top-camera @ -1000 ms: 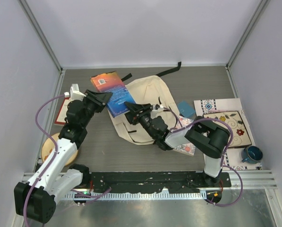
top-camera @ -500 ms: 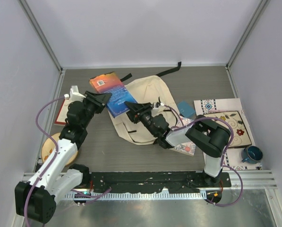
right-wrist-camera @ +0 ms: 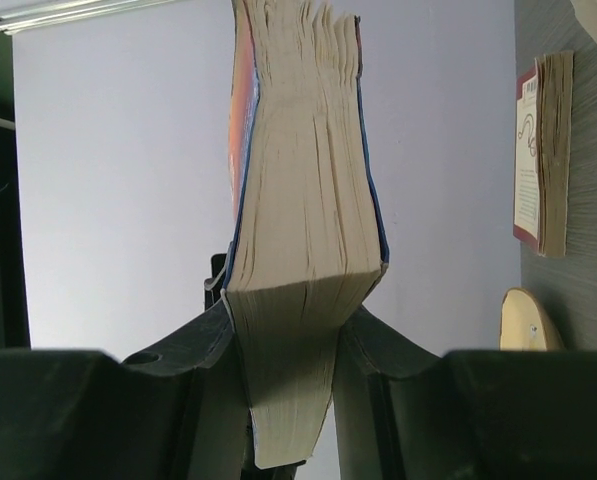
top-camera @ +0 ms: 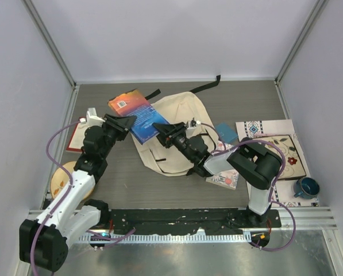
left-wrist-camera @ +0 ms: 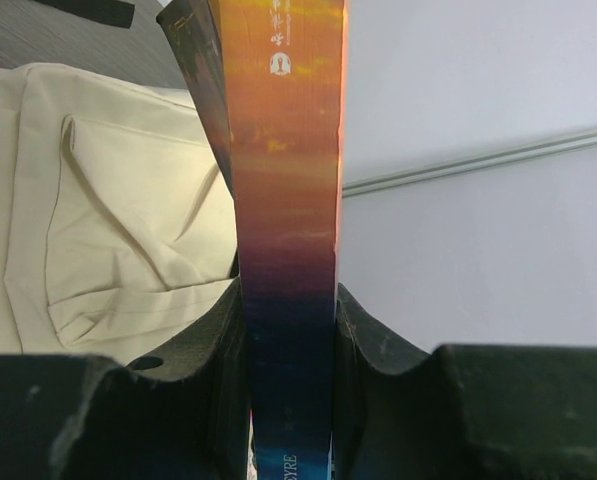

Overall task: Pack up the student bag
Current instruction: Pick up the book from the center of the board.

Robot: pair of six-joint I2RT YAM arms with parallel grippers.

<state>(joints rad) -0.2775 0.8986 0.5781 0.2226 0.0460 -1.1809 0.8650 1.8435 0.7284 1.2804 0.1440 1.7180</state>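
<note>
Orange-blue book (top-camera: 132, 107) clamped at spine by left end effector (top-camera: 127, 121), at page edge by right end effector (top-camera: 159, 128) — held at student bag (top-camera: 181, 110) edge.

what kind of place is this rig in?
Probably a lab test cell: blank white walls, aluminium frame posts, a metal mounting rail, and staged props: student bag, book, mug.

The student bag (top-camera: 180, 112) is soft matt cloth, the book (top-camera: 134, 109) glossy-covered with rough paper page edges — and the table (top-camera: 125, 178) a dull, dark wood grain.
</note>
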